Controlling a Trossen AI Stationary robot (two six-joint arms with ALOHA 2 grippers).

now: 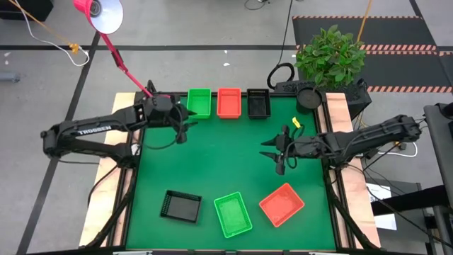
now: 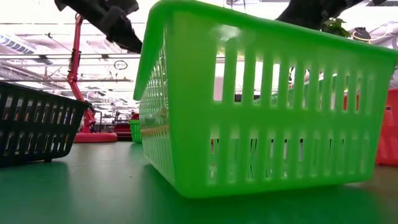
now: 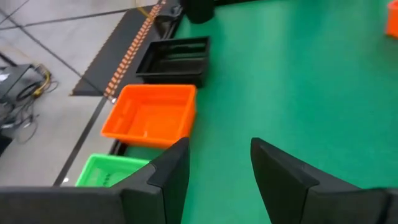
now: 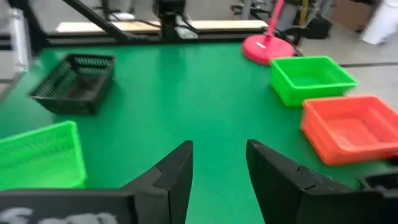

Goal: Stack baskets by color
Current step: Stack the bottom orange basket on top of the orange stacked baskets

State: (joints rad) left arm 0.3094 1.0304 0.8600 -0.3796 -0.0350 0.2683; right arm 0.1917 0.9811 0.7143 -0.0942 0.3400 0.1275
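Looking across my desk (image 1: 212,170), I count six places where baskets sit, and I judge the sorting well advanced but unfinished. Taking the pink lamp base (image 4: 267,46) as my landmark: just beside it stands the green pile (image 1: 199,103), next along the orange-red pile (image 1: 228,102), and farthest from it in that row the black pile (image 1: 258,103). Whether each holds one basket or two nested I cannot tell from above; they look tidy and aligned.

Well apart from the lamp base, along the opposite edge, three loose baskets lie singly: a black one (image 1: 180,206), a green one (image 1: 233,214) and an orange-red one (image 1: 282,204), all slightly askew and apart from each other. Those three, I judge, remain to be carried over to their matching colours.

My left tool (image 1: 182,125) hangs near the lamp base, just off the green pile, fingers parted and empty. My right tool (image 1: 274,154) hovers over bare mat, between the far row and the loose orange-red basket, fingers likewise spread with nothing between them.

From table height, the loose green basket fills nearly everything, so the far row is mostly hidden there. Basket count inside each pile stays unclear.
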